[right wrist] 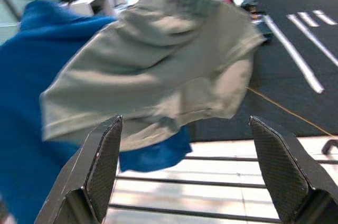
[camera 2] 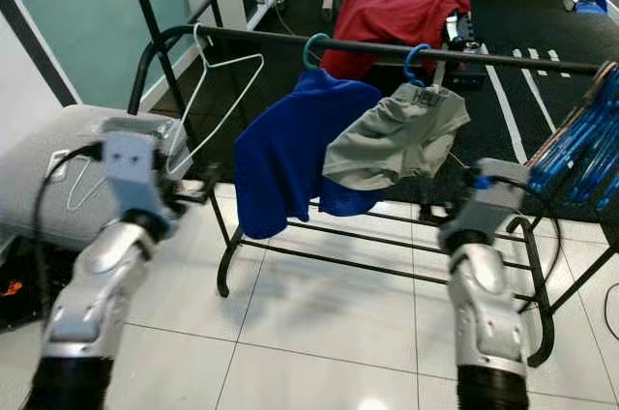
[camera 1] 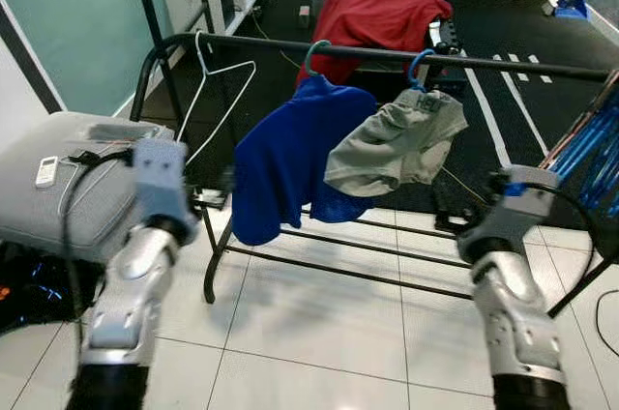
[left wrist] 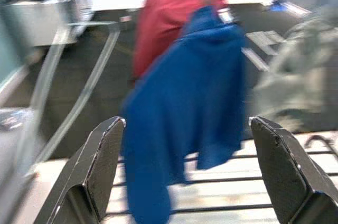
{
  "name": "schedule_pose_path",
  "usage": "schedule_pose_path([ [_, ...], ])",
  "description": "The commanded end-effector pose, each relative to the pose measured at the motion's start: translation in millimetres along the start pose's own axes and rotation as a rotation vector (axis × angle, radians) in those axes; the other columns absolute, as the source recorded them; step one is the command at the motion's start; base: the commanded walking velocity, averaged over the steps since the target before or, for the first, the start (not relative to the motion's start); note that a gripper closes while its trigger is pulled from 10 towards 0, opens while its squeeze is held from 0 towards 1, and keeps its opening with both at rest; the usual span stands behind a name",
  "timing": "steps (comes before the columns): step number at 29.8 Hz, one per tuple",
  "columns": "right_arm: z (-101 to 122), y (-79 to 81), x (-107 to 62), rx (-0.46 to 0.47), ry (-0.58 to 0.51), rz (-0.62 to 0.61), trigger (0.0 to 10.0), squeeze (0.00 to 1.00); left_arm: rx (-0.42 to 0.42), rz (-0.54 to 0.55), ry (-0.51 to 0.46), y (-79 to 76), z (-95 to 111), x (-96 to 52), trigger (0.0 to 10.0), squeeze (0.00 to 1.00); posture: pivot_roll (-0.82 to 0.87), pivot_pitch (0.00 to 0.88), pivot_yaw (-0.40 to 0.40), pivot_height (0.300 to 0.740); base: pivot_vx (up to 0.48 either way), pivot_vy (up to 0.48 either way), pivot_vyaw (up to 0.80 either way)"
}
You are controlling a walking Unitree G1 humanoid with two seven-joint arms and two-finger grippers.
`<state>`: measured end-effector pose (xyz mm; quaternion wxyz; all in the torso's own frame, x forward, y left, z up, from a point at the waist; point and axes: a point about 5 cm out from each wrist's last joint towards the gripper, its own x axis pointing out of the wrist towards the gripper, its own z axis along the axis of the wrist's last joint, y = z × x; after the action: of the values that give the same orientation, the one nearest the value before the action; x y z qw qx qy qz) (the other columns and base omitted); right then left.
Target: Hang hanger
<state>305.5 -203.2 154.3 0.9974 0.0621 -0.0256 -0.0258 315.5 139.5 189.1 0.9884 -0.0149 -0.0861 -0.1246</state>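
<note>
Bright daylight — wrist views blurred.

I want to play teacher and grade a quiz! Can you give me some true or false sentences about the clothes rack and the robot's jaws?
1. A blue garment hangs on the rack rail. True.
2. The white hanger holds a shirt. False: it hangs bare.
3. The left gripper has its jaws shut. False: they stand wide apart, holding nothing.
4. The grey shorts hang beside the blue garment. True.
5. The right gripper grips the shorts. False: its jaws are open, apart from them.

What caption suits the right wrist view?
Open right gripper faces grey shorts hanging beside a blue shirt.
</note>
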Motion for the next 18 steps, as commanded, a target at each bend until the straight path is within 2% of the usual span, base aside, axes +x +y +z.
schedule_pose_path([
  [1,-1.2,4.0,-1.8,-0.008,0.010,0.018,10.0,0.00,-0.016,-0.047,0.017,-11.5,-4.2,7.0,10.0,0.00,-0.13,0.082,0.001,0.740,0.311,0.000,0.00],
  [5,-1.7,3.9,-2.5,-0.015,0.016,0.028,10.0,0.00,-0.062,-0.051,0.014,-14.0,-4.5,12.2,10.0,0.00,-0.13,0.080,0.006,0.740,0.353,0.000,0.00],
  [8,-2.0,4.6,-2.2,-0.021,0.018,0.030,10.0,0.00,-0.066,-0.045,0.021,-12.1,-7.1,12.7,10.0,0.00,-0.13,0.077,0.009,0.740,0.398,0.000,0.00],
  [15,-5.6,8.4,1.0,-0.036,0.043,0.039,10.0,0.00,-0.080,-0.034,0.020,-5.1,-8.1,13.4,10.0,0.00,-0.13,0.082,0.014,0.740,0.417,0.000,-0.67],
  [18,-3.3,12.2,1.1,-0.032,0.030,0.049,10.0,0.00,-0.076,-0.041,0.014,-5.0,-6.2,13.8,10.0,0.00,-0.13,0.089,0.012,0.740,0.480,0.000,0.00],
])
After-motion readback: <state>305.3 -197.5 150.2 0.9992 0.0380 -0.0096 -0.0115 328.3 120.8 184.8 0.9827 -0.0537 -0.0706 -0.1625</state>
